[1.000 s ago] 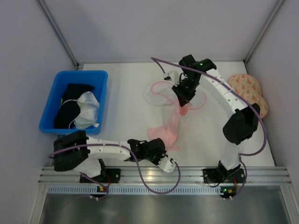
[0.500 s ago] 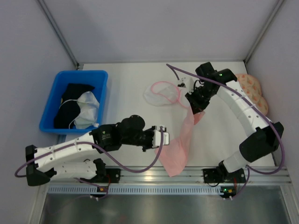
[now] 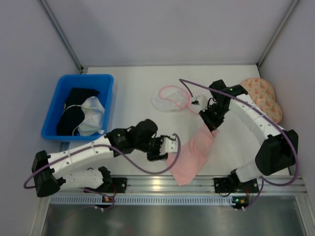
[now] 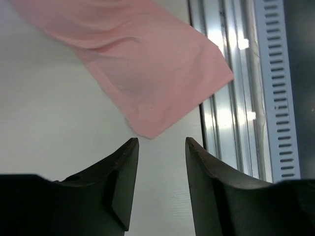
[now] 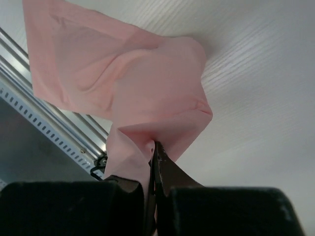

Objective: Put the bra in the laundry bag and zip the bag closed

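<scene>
My right pincer (image 5: 152,147) is pressed together on a bunched fold of the bra (image 3: 192,155). The bra is soft, smooth, light-pink cloth that spreads from the pinch into a broad flat panel with a stitched hem. It slopes down toward the near edge, where its lower corner overlaps the ribbed metal rail (image 3: 147,184).

My left pincer (image 4: 161,142) stands spread with nothing between its dark, wedge-shaped fingers. It sits just beside the panel's left edge, and a hemmed corner of the cloth lies a little ahead of the tips.

The bag (image 3: 170,98) lies on the surface (image 3: 133,123), apart from the bra. It is a round pouch of translucent white mesh with a pink rim.

The surface is matte white with a fine grain. A blue plastic bin (image 3: 109,83) on its left side holds crumpled black and white garments. A peach, speckled, two-lobed item (image 3: 263,93) rests against the right wall. Plain pale-grey panels close in the space on three sides.
</scene>
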You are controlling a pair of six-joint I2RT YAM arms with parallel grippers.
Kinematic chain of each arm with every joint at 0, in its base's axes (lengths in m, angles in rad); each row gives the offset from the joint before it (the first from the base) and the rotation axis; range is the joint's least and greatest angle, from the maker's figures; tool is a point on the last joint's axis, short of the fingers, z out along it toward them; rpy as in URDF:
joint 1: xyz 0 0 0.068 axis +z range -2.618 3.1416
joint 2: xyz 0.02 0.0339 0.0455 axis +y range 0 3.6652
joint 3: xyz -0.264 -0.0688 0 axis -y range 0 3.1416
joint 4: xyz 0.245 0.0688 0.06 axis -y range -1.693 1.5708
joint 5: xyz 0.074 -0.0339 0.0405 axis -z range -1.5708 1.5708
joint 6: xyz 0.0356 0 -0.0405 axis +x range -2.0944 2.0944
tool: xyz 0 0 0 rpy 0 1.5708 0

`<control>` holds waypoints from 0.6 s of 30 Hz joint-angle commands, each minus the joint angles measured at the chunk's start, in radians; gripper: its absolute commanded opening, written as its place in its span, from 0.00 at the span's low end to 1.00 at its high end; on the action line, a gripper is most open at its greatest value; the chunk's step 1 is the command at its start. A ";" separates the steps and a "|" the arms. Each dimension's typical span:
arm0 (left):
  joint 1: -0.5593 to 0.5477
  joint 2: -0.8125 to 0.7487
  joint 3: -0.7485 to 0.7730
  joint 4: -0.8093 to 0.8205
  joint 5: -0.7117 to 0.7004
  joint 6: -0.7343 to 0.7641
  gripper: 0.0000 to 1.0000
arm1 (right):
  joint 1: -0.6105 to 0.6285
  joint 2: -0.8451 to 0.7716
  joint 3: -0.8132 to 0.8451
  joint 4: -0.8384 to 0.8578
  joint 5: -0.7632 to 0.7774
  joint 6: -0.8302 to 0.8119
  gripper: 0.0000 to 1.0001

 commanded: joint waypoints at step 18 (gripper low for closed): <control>-0.316 0.389 -0.071 0.211 -0.110 0.568 0.51 | -0.168 0.086 -0.012 0.138 -0.068 0.002 0.00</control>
